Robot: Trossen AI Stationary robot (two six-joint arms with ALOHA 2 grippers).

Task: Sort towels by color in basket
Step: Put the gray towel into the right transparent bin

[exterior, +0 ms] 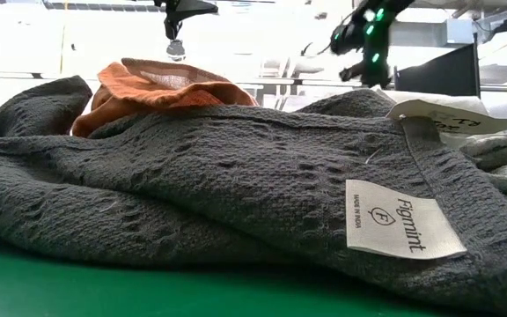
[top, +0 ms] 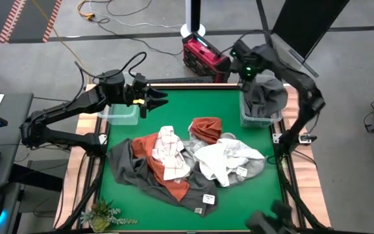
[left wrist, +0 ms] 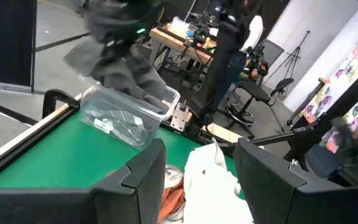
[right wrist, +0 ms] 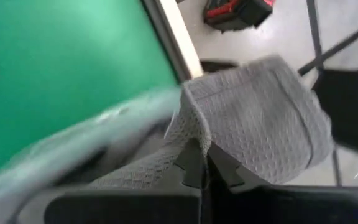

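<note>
A heap of towels lies mid-table: a dark grey one (top: 132, 168), two rust orange ones (top: 163, 162) (top: 206, 128), a white one with grey checks (top: 171, 151) and a white one (top: 229, 158). At the far right, a grey towel (top: 269, 96) hangs from my right gripper (top: 250, 83), which is shut on it, above a clear bin (top: 260, 119). My left gripper (top: 156, 101) hovers open and holding nothing at the far left, beside a second clear bin (top: 119, 115). My right gripper pinches a bunched fold of the grey towel (right wrist: 190, 134) between its two shut fingers. It comes from above, slanting down. The towel hangs slack below the fingers, and its lower part (left wrist: 143, 87) reaches into the clear bin (left wrist: 129, 121).
A red and black device (top: 203, 55) stands on the floor past the far edge. A small plant (top: 102, 214) sits at the near left corner. Bare green mat (top: 193, 101) lies between the two bins. A dark grey towel with a label (exterior: 399, 220) fills the low view.
</note>
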